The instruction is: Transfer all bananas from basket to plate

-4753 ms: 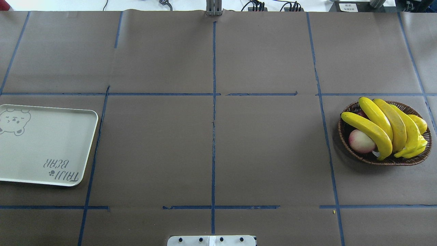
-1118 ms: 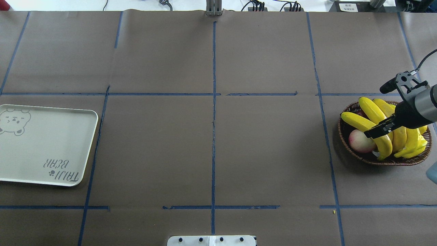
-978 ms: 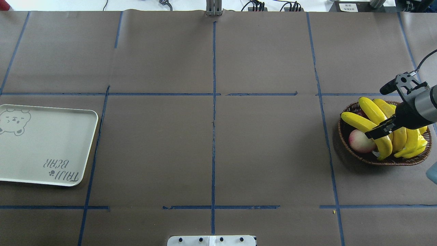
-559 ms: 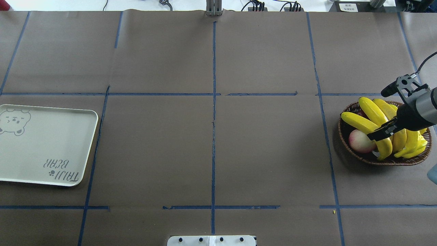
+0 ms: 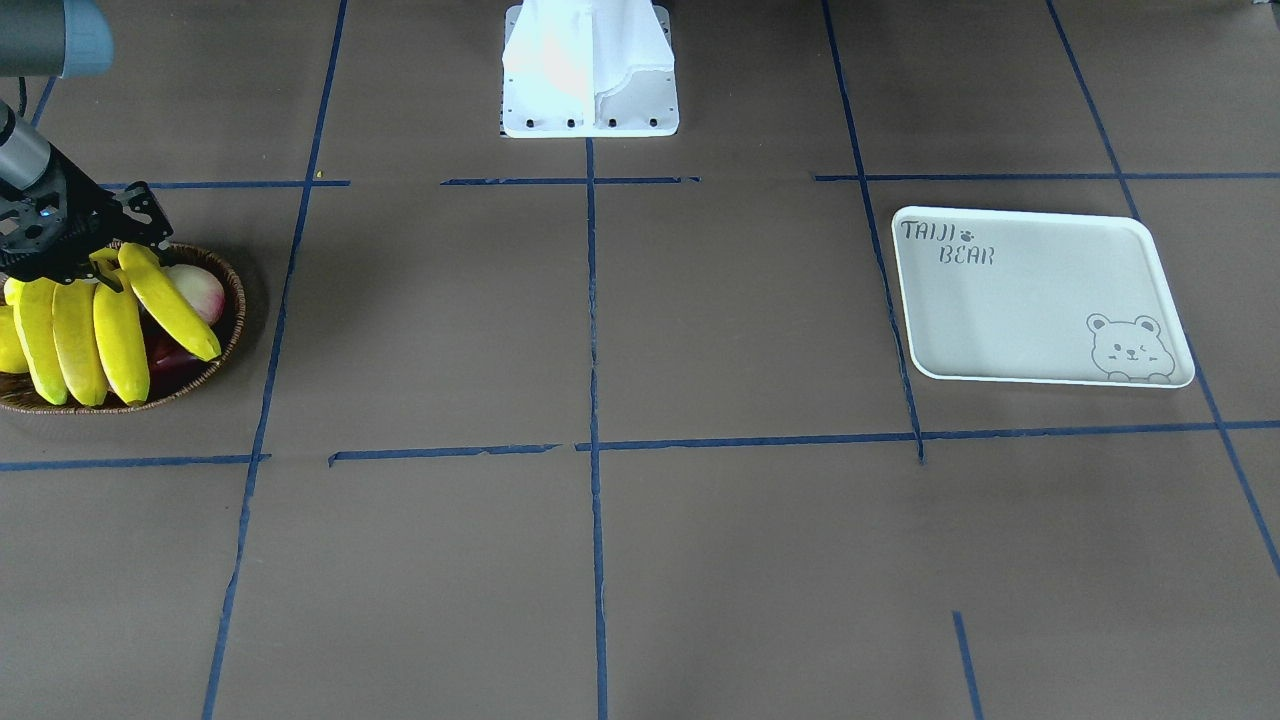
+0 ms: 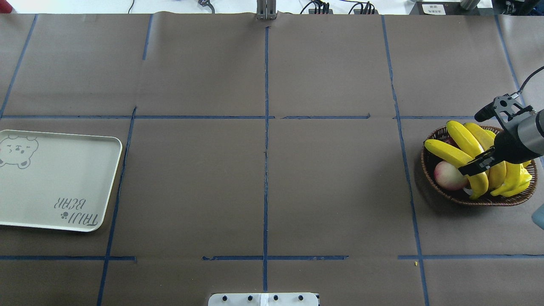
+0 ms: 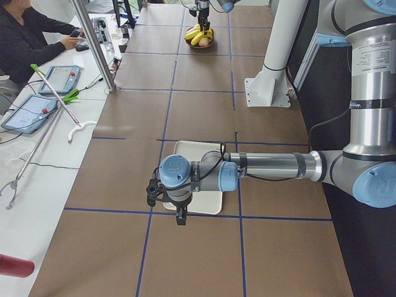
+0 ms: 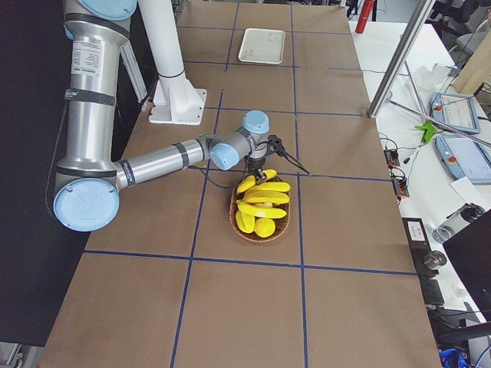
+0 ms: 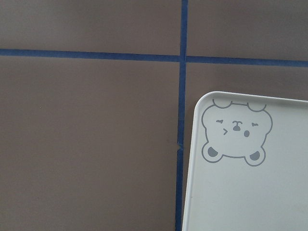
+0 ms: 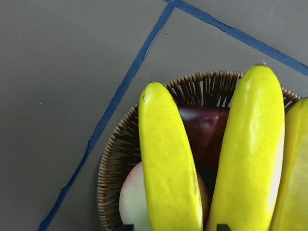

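Observation:
Four yellow bananas [image 6: 471, 146] lie side by side in the brown wicker basket [image 6: 428, 146] at the table's right. My right gripper [image 6: 465, 169] hangs low over their near ends. In the right wrist view its dark fingertips [image 10: 222, 226] stand apart on either side of the leftmost banana [image 10: 168, 163], so it is open. The white bear plate [image 6: 55, 182] lies at the far left with nothing on it. My left gripper [image 7: 180, 218] shows only in the exterior left view, over the plate's near edge; I cannot tell whether it is open or shut.
A pink peach [image 6: 448, 176], a dark red fruit [image 10: 204, 130] and a plump yellow fruit [image 6: 524, 179] share the basket with the bananas. Brown paper with blue tape lines covers the table. The robot's white base [image 5: 590, 65] stands at the middle of its own edge.
The right arm has come in from the right over the basket. Over the last second its gripper has crept a little to the right along the bananas. The bananas and the plate have not moved.

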Available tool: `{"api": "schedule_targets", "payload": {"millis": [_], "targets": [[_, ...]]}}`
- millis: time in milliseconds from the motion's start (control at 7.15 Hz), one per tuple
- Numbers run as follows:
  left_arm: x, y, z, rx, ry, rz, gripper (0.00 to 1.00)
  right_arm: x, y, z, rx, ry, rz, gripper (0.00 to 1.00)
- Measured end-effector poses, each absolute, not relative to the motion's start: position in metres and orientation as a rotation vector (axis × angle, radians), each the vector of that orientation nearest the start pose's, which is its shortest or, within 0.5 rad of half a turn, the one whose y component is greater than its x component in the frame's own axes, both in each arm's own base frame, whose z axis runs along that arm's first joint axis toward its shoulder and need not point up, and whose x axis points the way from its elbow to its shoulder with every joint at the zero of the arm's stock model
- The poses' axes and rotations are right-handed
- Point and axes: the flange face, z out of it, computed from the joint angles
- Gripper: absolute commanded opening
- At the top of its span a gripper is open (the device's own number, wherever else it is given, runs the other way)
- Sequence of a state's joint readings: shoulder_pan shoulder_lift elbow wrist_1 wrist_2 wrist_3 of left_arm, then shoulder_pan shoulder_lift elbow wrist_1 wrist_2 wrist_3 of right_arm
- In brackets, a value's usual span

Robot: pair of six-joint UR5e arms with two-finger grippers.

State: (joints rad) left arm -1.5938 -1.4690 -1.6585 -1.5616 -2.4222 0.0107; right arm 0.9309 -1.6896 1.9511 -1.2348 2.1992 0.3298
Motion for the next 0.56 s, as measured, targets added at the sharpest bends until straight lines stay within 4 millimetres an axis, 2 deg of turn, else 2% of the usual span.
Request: {"api": "schedule_targets", "payload": {"millis": [280, 419, 559], "targets": [[-0.0687, -0.4466, 0.6585, -0.007, 0.852, -0.021, 1.0, -0.2127, -0.4108, 0.4945, 0.226, -0.816, -0.479, 0.15], [-0.0687, -0.4476, 0.6573, -0.004, 0.852, -0.02, 1.0, -0.2126, -0.4107, 0.4943, 0.225, -0.819, -0.479, 0.03], [-0.0687, -0.4488, 0.656, -0.002, 0.852, -0.019, 1.0, -0.2126, -0.4105, 0.4939, 0.224, -0.823, -0.48, 0.0]]}}
